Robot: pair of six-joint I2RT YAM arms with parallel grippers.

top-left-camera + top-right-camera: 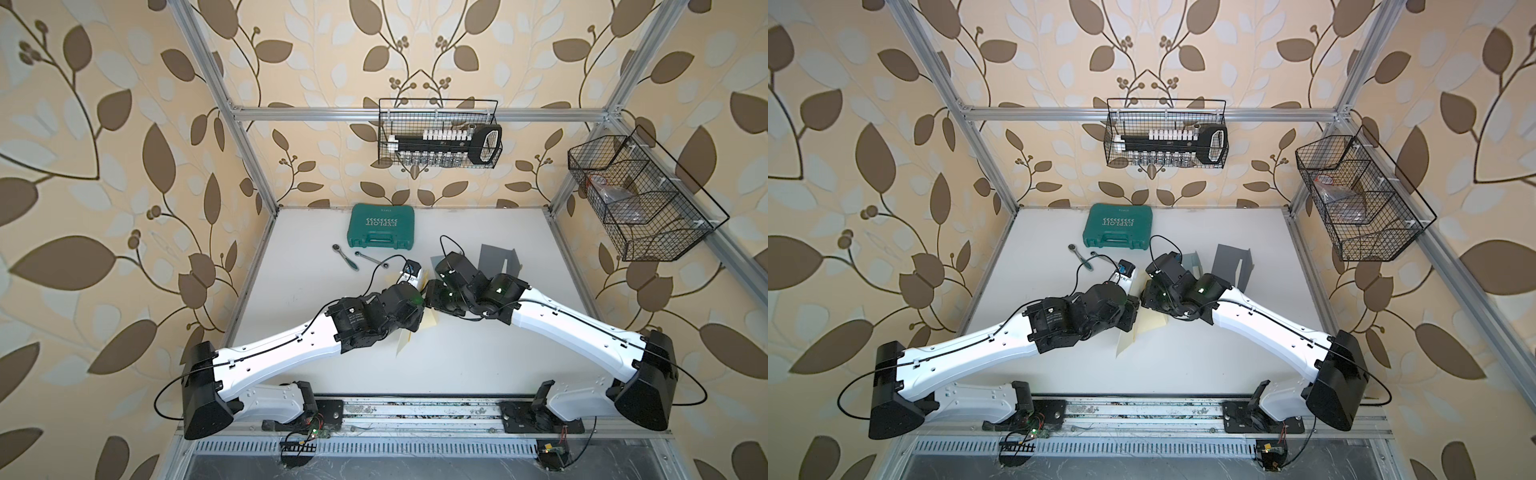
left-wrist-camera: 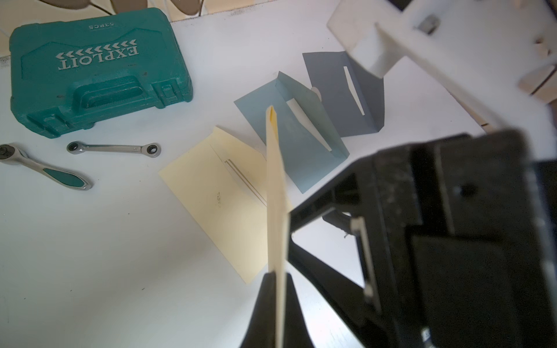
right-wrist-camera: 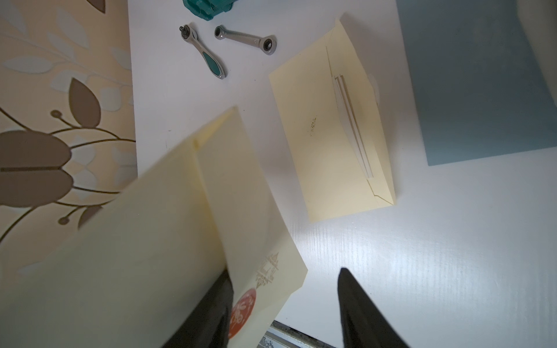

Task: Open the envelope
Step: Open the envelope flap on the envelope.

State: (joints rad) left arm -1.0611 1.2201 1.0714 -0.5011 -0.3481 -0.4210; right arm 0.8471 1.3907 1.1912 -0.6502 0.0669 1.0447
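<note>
Between the closed fingertips of the left gripper (image 2: pixel 277 280): cream envelope (image 2: pixel 275 192), clamped at one end, standing on edge, long axis running straight out away from that grip. Just off its flap side: right gripper (image 3: pixel 283 271), jaws roughly half apart, gripping nothing. One finger (image 3: pixel 211 307) seemingly against the paper at the flap fold, red wax seal (image 3: pixel 242 310) right beside it, inside the gap. Nearer to the flap: right. Likely next: closing on the flap corner and peeling away from the left's hold.
</note>
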